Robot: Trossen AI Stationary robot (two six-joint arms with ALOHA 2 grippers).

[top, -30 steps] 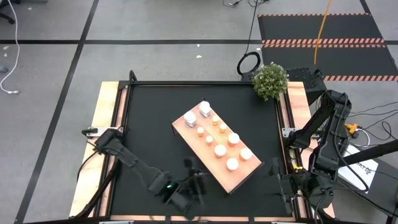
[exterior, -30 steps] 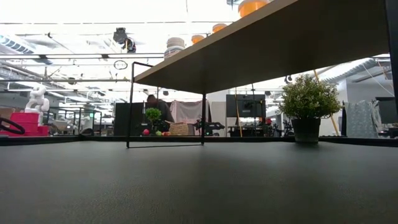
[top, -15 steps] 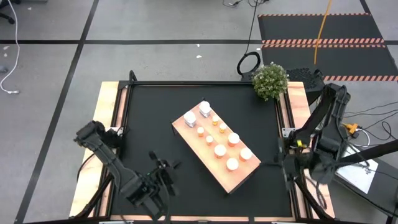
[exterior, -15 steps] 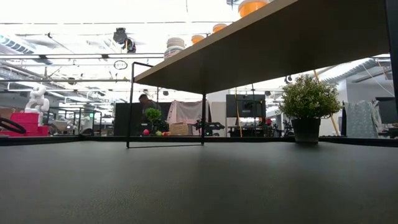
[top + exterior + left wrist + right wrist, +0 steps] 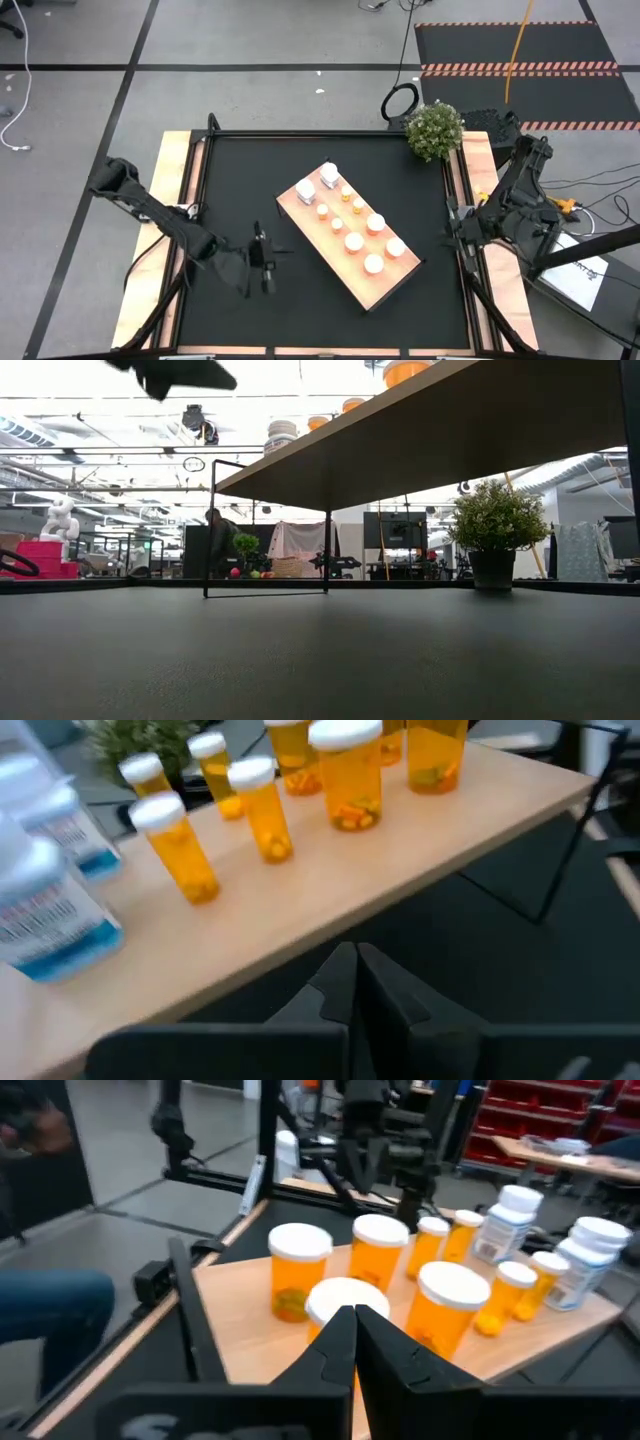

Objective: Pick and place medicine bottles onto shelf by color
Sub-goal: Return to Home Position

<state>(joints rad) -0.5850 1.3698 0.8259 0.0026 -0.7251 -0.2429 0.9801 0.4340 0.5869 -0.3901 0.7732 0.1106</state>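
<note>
The shelf [image 5: 345, 235], a pale wood board on thin black legs, stands slantwise in the middle of the black mat. On it stand several orange medicine bottles with white caps [image 5: 354, 241] and two white ones [image 5: 318, 180] at its far left end. My left gripper [image 5: 262, 262] hovers shut over the mat, left of the shelf's near end, and points at the bottles [image 5: 262, 810]. My right gripper [image 5: 352, 1325], shut and empty, is at the table's right edge [image 5: 450, 232] and faces the shelf's right end.
A potted plant [image 5: 435, 130] stands at the table's far right corner. The table's black frame rails [image 5: 455, 200] run along its edges. Bare mat lies on all sides of the shelf. In the low view a person [image 5: 215, 540] is in the room beyond the table.
My left gripper has swung from near the table's near edge toward the left and then back toward the far edge, and has risen into the top of the low view. My right gripper has gone from the near right corner toward the far edge along the right rail. The bottles have stayed put.
</note>
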